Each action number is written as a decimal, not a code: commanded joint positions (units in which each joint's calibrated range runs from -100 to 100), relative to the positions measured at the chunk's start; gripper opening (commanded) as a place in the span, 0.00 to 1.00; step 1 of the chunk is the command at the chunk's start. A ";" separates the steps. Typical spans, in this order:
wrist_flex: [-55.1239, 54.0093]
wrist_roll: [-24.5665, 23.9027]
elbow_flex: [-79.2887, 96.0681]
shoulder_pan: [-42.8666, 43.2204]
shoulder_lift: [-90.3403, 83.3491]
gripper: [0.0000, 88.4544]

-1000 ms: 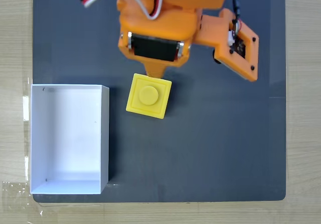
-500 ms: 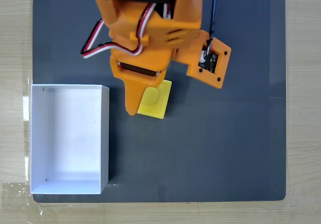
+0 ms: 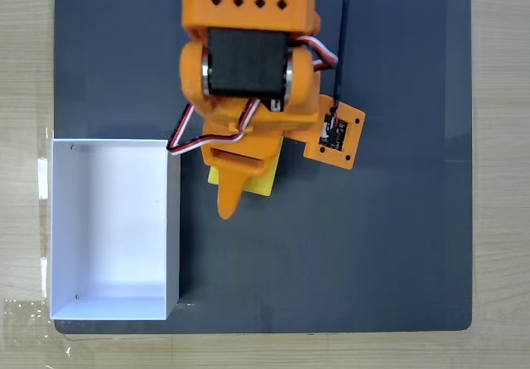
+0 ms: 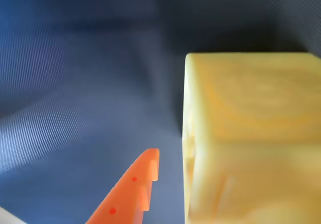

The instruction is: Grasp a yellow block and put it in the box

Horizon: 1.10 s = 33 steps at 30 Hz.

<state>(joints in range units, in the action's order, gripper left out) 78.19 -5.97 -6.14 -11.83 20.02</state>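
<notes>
Pincer [image 3: 240, 189] is lowered over the block [image 3: 263, 180], which is sat on the mat at 3 o'clock of the box [image 3: 113, 228], near it. In wrist view the block [image 4: 251, 138] is seen just at 3 o'clock of one finger [image 4: 135, 194], gap between. Pincer is open; block looks not yet clamped

A dark grey mat [image 3: 389, 245] lies flat across a pale wood tabletop [image 3: 25, 71], wood showing along both sides and the bottom. Clear tape [image 3: 25, 315] glints at the mat's lower left corner.
</notes>
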 commanded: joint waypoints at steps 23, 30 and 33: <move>-7.51 0.25 -2.95 5.01 -5.61 0.21; -17.72 0.30 -2.86 7.79 -21.97 0.21; -25.31 0.30 -1.86 5.60 -27.64 0.21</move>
<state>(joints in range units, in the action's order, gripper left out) 59.50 -5.81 -7.14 -4.27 0.21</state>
